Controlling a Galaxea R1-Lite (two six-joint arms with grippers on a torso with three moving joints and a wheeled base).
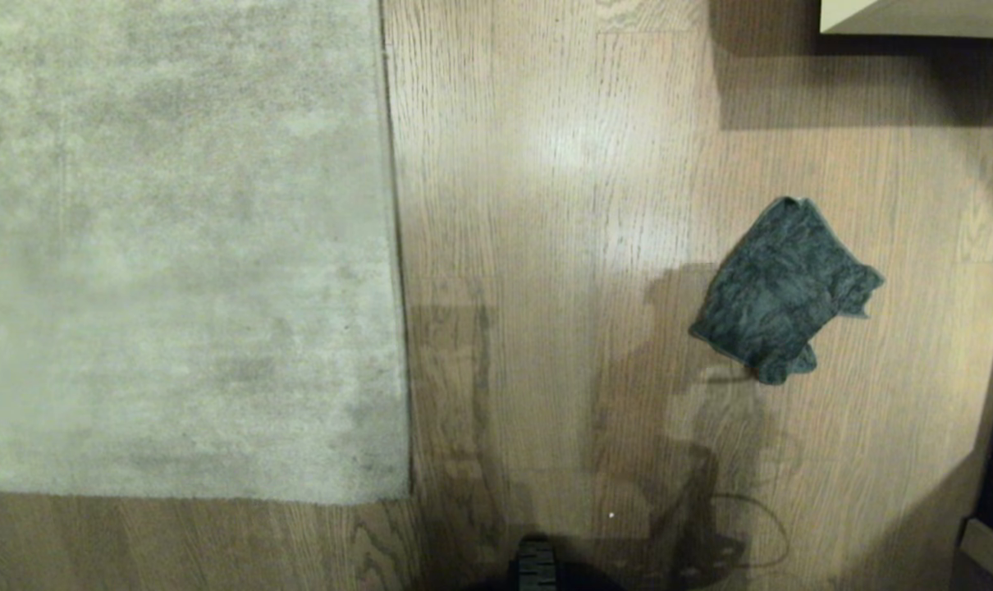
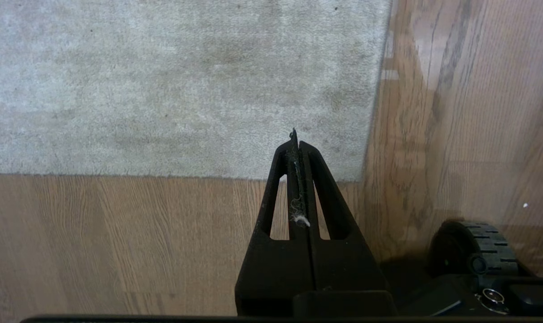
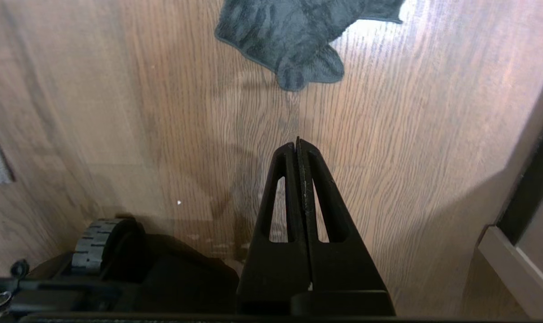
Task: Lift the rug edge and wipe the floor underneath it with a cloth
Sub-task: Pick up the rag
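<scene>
The large pale beige-grey mottled rug (image 1: 176, 246) runs out past the head view's top and left edges, so only its near right corner shows. A pale flat-faced object (image 1: 915, 16) at the floor's far right is cut off; what it is cannot be told. In the right wrist view the dark grey-teal fuzzy cloth (image 3: 294, 36) is cropped at its far side

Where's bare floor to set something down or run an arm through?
Widest free patch: the floor strip between the rug edge and the cloth. Also bare: the band below the rug's near edge, and past the cloth toward the pale furniture corner. Tightest: near the base wheel and the right-hand trim.
</scene>
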